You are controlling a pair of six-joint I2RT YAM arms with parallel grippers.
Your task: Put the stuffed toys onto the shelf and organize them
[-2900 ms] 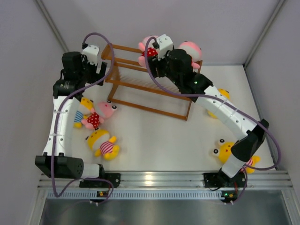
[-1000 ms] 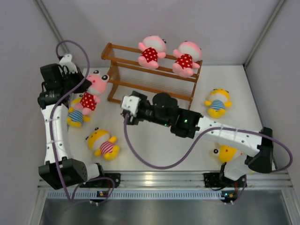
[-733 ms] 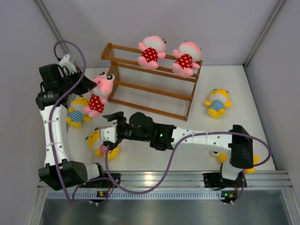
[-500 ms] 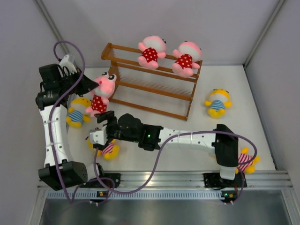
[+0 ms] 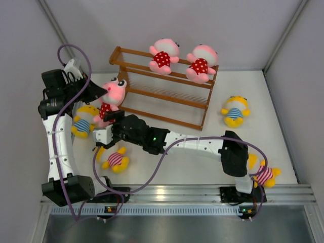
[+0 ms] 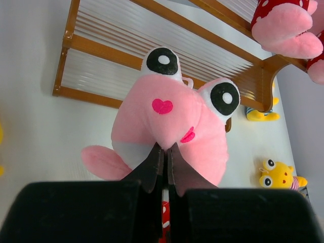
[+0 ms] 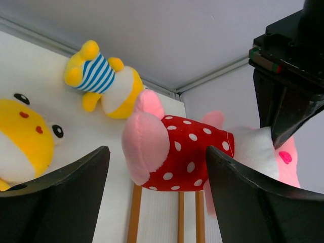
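The left gripper point(image 6: 164, 152) is clamping its fingers tight on the snout of a pink toy point(image 6: 172, 119). It is holding this toy hanging over the table point(image 5: 177, 169) near the left edge, just off the left end of the shelf point(image 5: 162, 94).

The right gripper point(image 7: 156, 152) is holding its fingers spread wide. In the right wrist view the hanging toy's red dotted body is showing between them; contact cannot be determined. The right arm is spanning the table toward the left edge.

A second pink toy point(image 5: 163, 54) and a third pink toy point(image 5: 201, 62) are sitting on the shelf's top tier.

Four yellow toys are lying on the table:
- a blue-striped toy point(image 5: 81, 125) at the left edge
- a red-striped toy point(image 5: 115, 159) near the front left corner
- another blue-striped toy point(image 5: 234, 112) by the right edge
- another red-striped toy point(image 5: 263, 174) at the front right corner
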